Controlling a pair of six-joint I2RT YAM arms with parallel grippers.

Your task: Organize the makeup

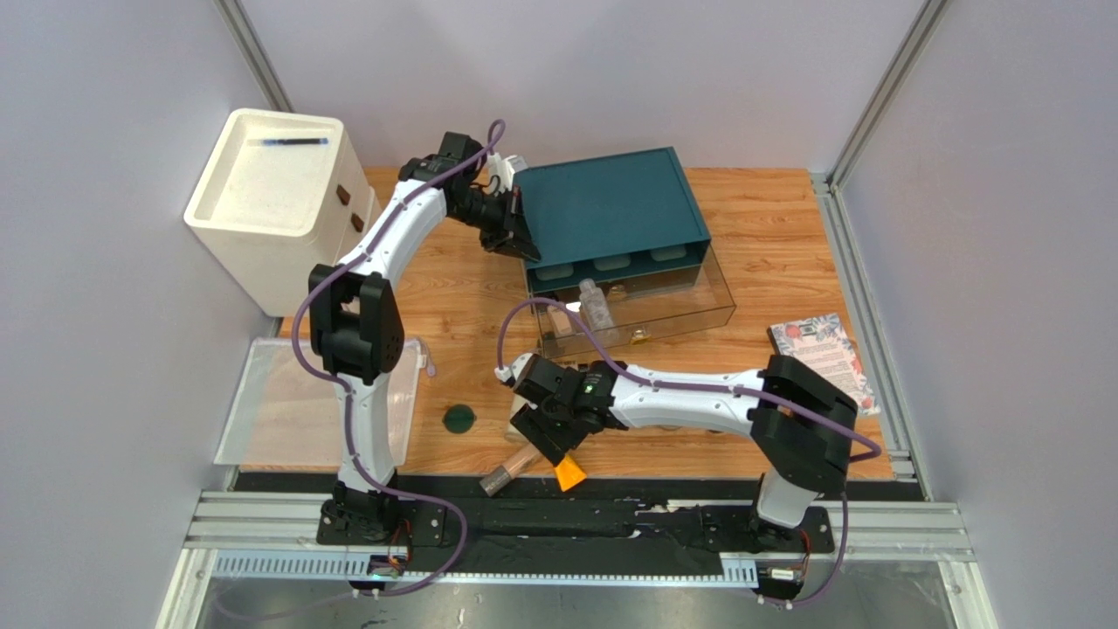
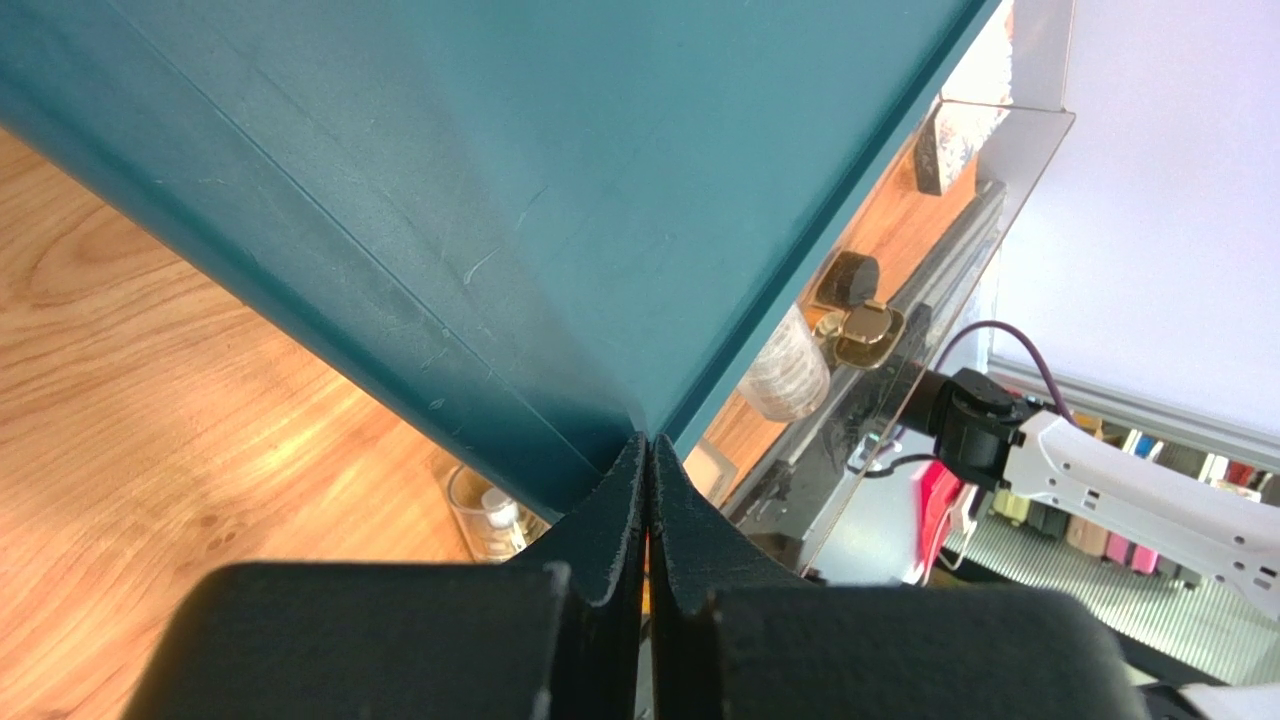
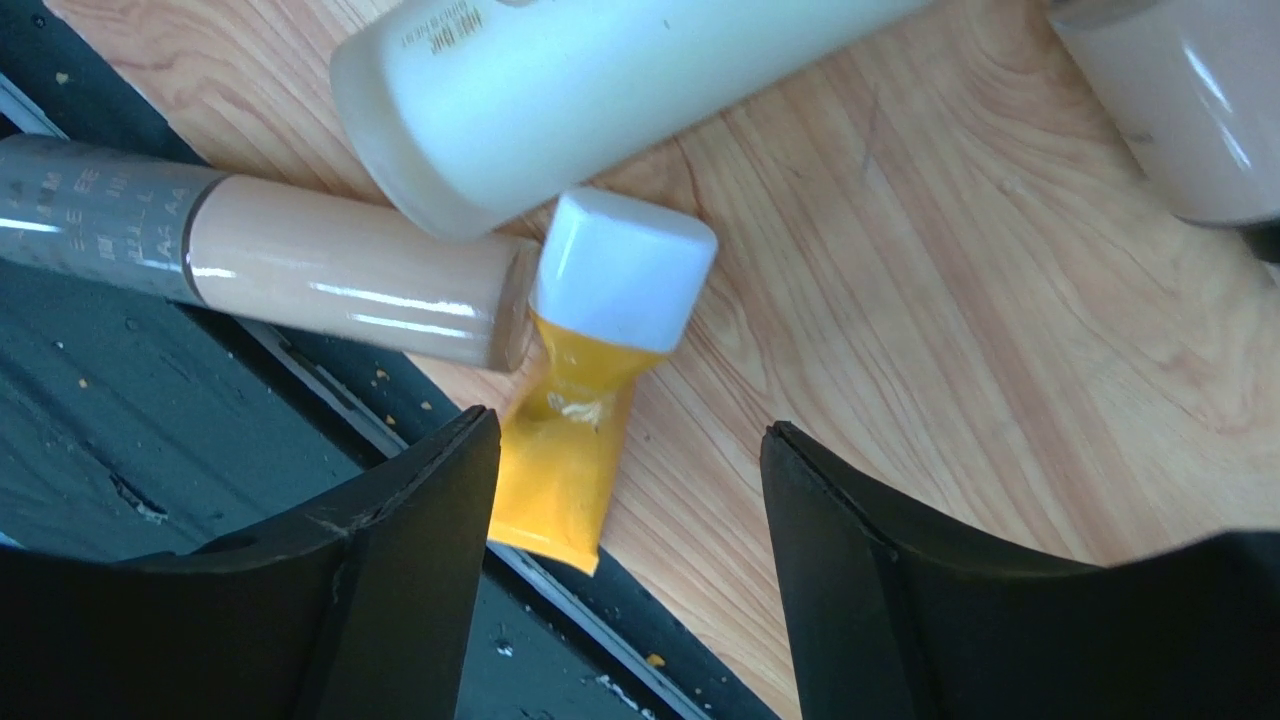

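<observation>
Orange tube (image 3: 564, 450) below R end effector (image 3: 628, 428)

Diffuse overhead light falls evenly on the light wooden worktop (image 1: 774, 223); shadows under the arms are soft and faint. Left wrist view: the black left end effector (image 2: 648, 450) is blurred at close range, and the pale wall (image 2: 1157, 180) is washed out. Right wrist view: glare streaks cross the glossy beige foundation tube (image 3: 346, 278) and the frosted white cream bottle (image 3: 601, 75); the near black fingers (image 3: 406, 570) lack focus.
</observation>
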